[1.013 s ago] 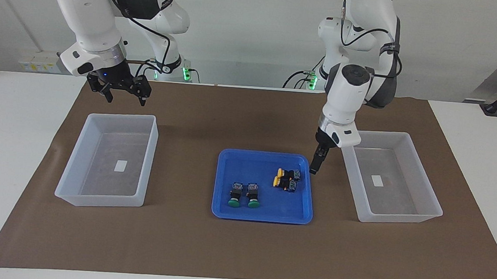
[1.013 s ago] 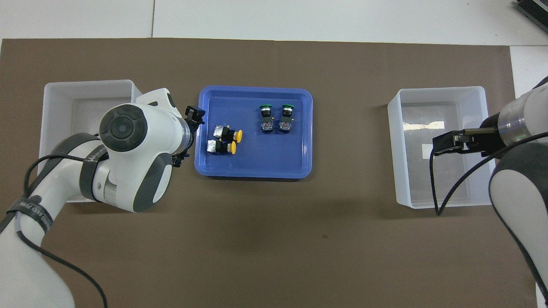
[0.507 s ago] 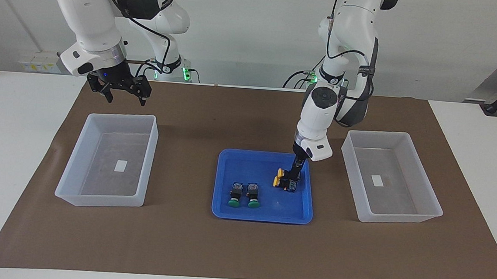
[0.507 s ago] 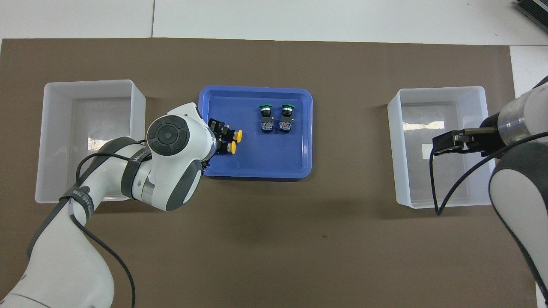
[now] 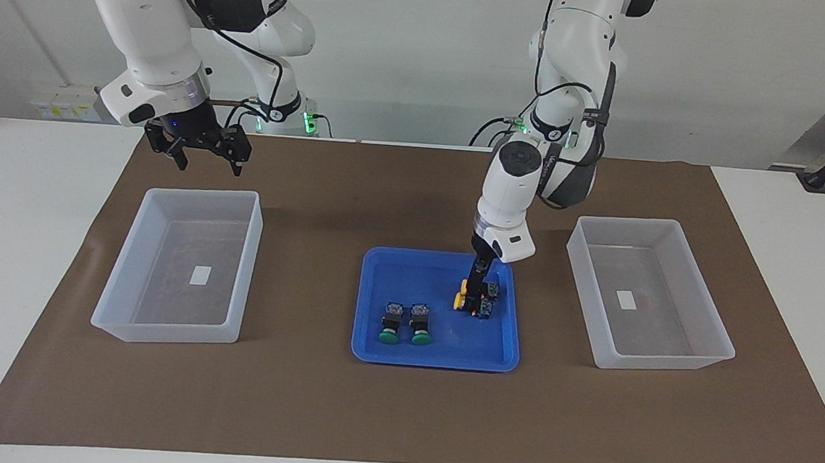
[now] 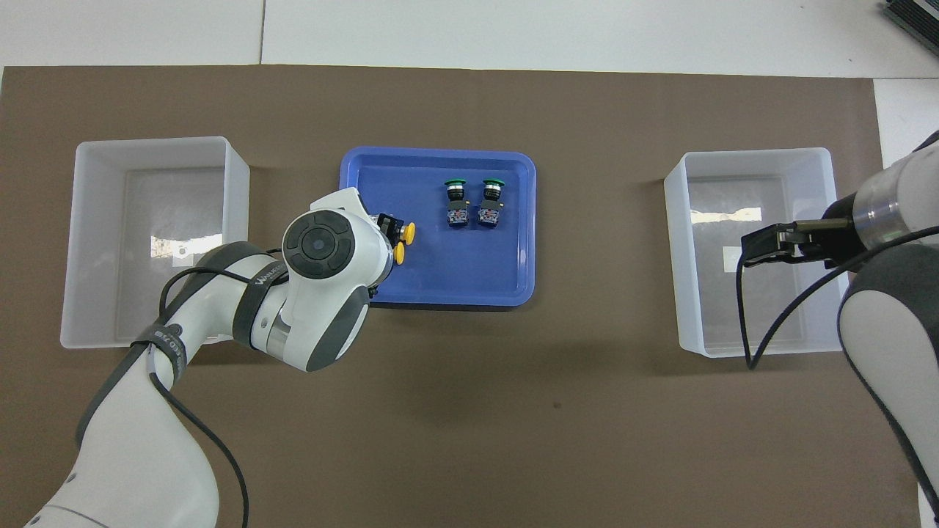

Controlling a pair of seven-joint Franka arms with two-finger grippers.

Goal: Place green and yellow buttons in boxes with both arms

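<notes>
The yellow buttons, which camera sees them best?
The facing view: both yellow buttons show in the blue tray, caps and bodies, under the left tool. The overhead view shows only their yellow caps; the arm hides the rest.

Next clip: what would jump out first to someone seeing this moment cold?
The blue tray in the middle of the brown mat, with the left gripper down at the two yellow buttons, its fingers open. Two green buttons lie side by side in the same tray. Both boxes flank the tray with no buttons inside, and the right gripper waits, open, in the air high over one box.
</notes>
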